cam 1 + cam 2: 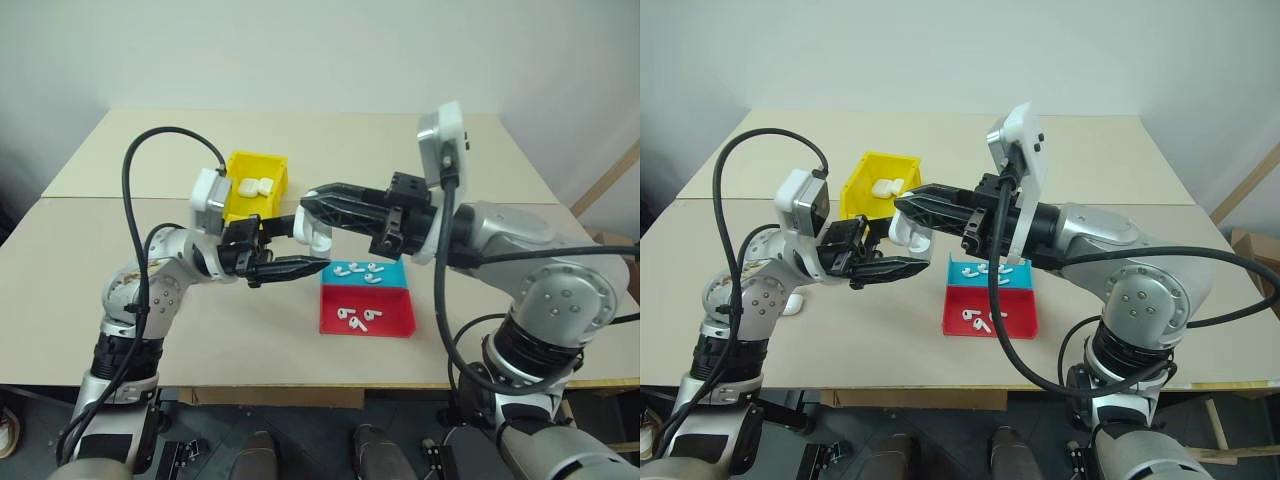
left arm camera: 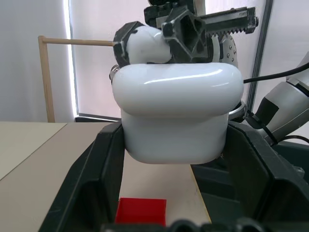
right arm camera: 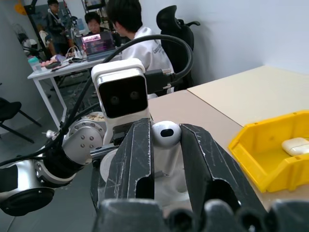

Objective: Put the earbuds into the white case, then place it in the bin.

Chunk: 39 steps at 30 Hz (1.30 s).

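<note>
My left gripper (image 2: 174,145) is shut on the white case (image 2: 176,111) and holds it in the air over the table, in front of the bin. My right gripper (image 3: 166,137) comes in from the right and is shut on one of the earbuds (image 3: 165,134), pinching it right above the case (image 3: 169,181). In the head view the two grippers meet at the white case (image 1: 317,238). The yellow bin (image 1: 240,160) stands behind them with two white cases (image 1: 255,186) inside. More earbuds (image 1: 358,270) lie in the trays.
A blue tray (image 1: 392,276) and a red tray (image 1: 390,322) sit one behind the other near the table's front edge, under my right arm. A small white object (image 1: 792,303) lies on the table by my left arm. People sit at a desk (image 3: 63,65) in the background.
</note>
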Each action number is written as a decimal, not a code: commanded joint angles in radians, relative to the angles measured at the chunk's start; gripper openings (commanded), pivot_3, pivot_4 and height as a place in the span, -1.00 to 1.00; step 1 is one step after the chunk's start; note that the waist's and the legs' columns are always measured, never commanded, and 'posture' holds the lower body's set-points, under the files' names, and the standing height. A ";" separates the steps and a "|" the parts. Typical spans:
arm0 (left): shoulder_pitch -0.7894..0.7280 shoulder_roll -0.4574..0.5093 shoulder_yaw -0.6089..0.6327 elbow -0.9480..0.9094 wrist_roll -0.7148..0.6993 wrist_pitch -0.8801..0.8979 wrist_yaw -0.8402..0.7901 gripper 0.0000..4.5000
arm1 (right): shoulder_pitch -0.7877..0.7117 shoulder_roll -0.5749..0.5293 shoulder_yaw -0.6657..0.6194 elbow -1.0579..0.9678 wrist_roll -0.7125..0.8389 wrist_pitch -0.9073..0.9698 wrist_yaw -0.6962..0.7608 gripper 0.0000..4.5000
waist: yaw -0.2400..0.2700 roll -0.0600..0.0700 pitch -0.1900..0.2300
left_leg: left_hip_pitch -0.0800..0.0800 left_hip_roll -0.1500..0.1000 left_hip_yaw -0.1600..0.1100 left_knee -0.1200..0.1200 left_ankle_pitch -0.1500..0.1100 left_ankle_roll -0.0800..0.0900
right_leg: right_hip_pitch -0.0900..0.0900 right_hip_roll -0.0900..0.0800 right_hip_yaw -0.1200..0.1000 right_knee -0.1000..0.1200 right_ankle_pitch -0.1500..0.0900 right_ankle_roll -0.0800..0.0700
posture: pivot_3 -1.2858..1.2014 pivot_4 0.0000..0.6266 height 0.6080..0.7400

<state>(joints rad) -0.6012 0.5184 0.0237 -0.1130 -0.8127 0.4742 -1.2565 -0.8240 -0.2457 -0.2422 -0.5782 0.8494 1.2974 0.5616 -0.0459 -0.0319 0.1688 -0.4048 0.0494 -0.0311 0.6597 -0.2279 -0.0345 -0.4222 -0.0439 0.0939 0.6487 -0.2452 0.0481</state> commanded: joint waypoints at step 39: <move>-0.005 -0.011 0.069 -0.013 0.020 -0.062 -0.016 0.24 | 0.032 -0.573 0.195 0.252 -0.032 -0.421 0.313 0.47 | 0.005 0.000 0.000 | 0.000 0.000 0.000 0.000 0.000 0.000 | 0.001 0.000 0.000 -0.002 0.000 0.000 | 0.03 -0.52 1.00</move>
<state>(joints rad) -0.6002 0.4995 0.0640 -0.1024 -0.7838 0.4312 -1.2676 -0.7602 -0.7536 -0.1185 -0.3995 0.9222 0.9380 0.7546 -0.0407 -0.0322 0.1691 -0.4047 0.0490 -0.0305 0.6597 -0.2279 -0.0344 -0.4210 -0.0443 0.0942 0.6461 -0.2454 0.0484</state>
